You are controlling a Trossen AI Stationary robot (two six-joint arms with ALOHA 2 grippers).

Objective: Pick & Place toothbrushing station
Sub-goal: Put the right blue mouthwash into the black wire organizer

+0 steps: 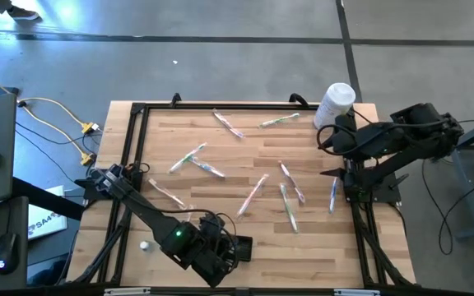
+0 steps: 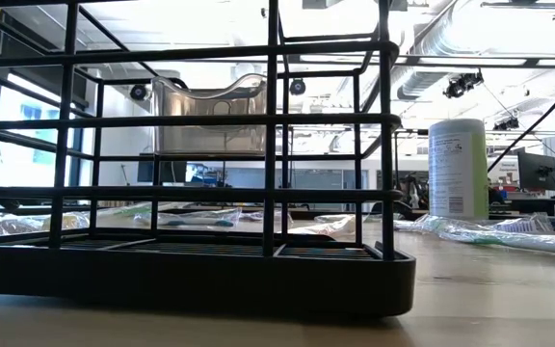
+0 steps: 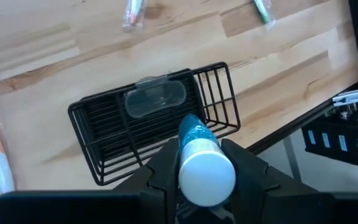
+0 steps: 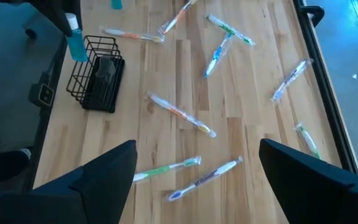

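Observation:
The toothbrushing station [image 3: 123,134] is a low black wire rack standing on its base near the table's front edge, with a clear insert [image 3: 155,99] lying in it. It fills the foreground of the low view [image 2: 191,193]. My left gripper [image 3: 207,167] hangs over the rack, shut on a teal tube [image 4: 76,43] with a white cap. My right gripper [image 4: 194,186] is open, high over the table's right side [image 1: 332,140], with nothing between its fingers. My left gripper pinches the teal tube between its two fingers, just below the white cap [image 3: 207,174]. The fingers [image 3: 247,165] come from above, slanting down. The tube hangs below them, its teal end [image 3: 194,132] pointing down at the rack. Whether that end touches the rack, I cannot tell.
Several wrapped toothbrushes [image 1: 253,193] lie scattered over the wooden table's middle and far part. A tall white cylindrical container [image 1: 336,100] stands at the far right corner. A black frame [image 1: 130,148] rims the table. Another small teal tube with a white cap stands at the front left.

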